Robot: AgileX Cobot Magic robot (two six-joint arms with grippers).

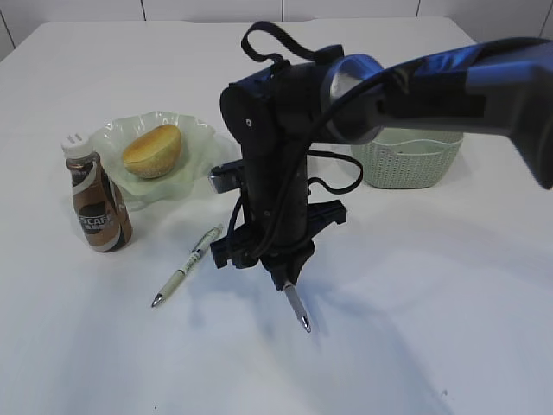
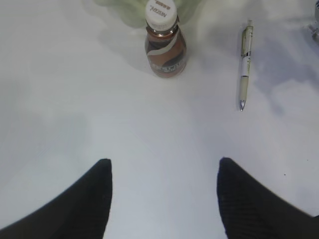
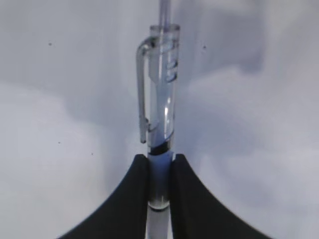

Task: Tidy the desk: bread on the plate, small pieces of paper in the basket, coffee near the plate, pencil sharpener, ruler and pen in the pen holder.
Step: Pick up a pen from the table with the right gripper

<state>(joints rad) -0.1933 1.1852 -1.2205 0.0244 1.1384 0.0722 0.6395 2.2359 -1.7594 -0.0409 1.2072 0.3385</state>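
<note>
My right gripper (image 1: 283, 278) reaches across the middle of the desk (image 1: 415, 311), pointing down and shut on a clear-barrelled pen (image 1: 298, 311) whose tip hangs just above the tabletop. In the right wrist view the gripper (image 3: 159, 164) clamps the pen (image 3: 162, 99) between both fingers. A second, pale pen (image 1: 187, 264) lies flat to the left. The bread (image 1: 153, 150) rests on the plate (image 1: 197, 138), with the coffee (image 1: 99, 207) upright beside it. My left gripper (image 2: 164, 167) is open and empty over bare desk, facing the coffee (image 2: 164, 50) and the lying pen (image 2: 244, 64). Pen holder, ruler, pencil sharpener and paper are out of view.
The basket (image 1: 406, 160) stands at the back right, partly behind my right arm. The dark arm and its cables block the desk's centre in the exterior view. The plate's green rim (image 2: 119, 12) shows at the top of the left wrist view.
</note>
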